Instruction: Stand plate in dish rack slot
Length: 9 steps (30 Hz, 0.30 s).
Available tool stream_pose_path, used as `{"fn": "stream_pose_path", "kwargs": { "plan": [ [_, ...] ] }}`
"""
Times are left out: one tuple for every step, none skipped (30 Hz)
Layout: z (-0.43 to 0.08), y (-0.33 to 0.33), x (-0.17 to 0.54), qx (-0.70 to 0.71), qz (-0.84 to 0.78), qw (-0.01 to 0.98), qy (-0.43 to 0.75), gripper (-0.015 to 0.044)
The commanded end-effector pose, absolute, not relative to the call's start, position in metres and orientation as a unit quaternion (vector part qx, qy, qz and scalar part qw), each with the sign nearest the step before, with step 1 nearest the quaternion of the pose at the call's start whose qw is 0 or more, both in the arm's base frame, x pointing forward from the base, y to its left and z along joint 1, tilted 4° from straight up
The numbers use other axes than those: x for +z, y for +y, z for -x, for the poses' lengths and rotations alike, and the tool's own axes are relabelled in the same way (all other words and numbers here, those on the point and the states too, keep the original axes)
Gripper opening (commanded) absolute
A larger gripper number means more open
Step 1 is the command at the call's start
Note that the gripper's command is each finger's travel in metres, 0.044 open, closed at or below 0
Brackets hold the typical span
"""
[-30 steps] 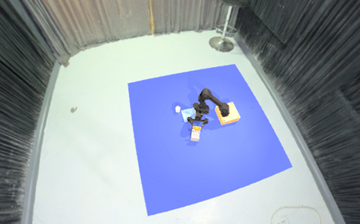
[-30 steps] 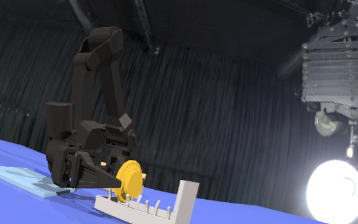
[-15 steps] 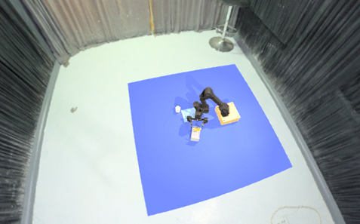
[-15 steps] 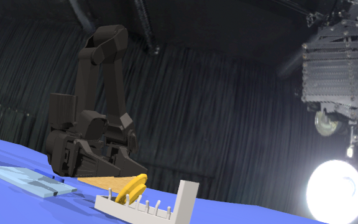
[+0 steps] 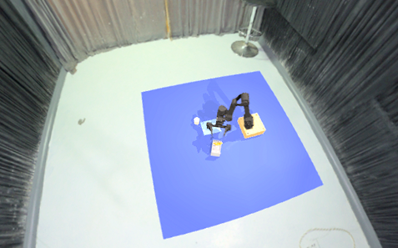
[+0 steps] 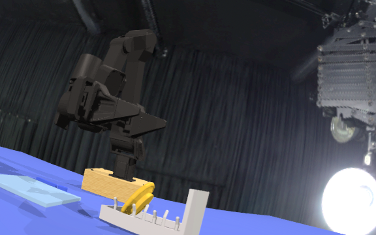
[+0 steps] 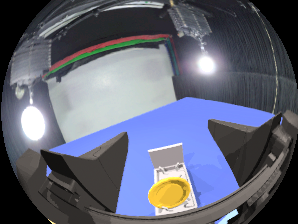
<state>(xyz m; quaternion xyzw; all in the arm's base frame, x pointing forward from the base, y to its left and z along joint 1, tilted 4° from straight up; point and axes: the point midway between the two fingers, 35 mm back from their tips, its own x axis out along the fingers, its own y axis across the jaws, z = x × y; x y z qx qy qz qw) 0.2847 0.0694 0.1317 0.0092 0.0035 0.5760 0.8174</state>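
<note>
I can read no text, label, brand, number or sign anywhere around me, neither from above, nor from the side, nor past my own fingers. From above everything looks small and rather blurred, so some fine marking there might perhaps escape me.

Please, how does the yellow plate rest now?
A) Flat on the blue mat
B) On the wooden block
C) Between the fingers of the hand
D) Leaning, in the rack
D: the plate leans at a slant among the pegs of the rack, while the open hand is above, apart from it.
</note>
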Motion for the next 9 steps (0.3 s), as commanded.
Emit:
{"fn": "stream_pose_path", "kwargs": {
  "plan": [
    [-0.299, 0.066, 0.139, 0.556, -0.029, 0.83, 0.015, 0.04],
    [-0.305, 0.064, 0.14, 0.548, -0.036, 0.836, 0.02, 0.04],
    [-0.311, 0.063, 0.141, 0.539, -0.044, 0.841, 0.025, 0.04],
    [-0.317, 0.061, 0.142, 0.529, -0.051, 0.846, 0.031, 0.04],
    [-0.323, 0.059, 0.143, 0.52, -0.058, 0.851, 0.037, 0.04],
    [-0.328, 0.058, 0.144, 0.511, -0.065, 0.856, 0.044, 0.04],
    [-0.334, 0.056, 0.145, 0.501, -0.071, 0.861, 0.05, 0.04],
    [-0.339, 0.054, 0.146, 0.492, -0.077, 0.865, 0.057, 0.04],
    [-0.344, 0.053, 0.146, 0.482, -0.083, 0.87, 0.064, 0.04]
  ]
}}
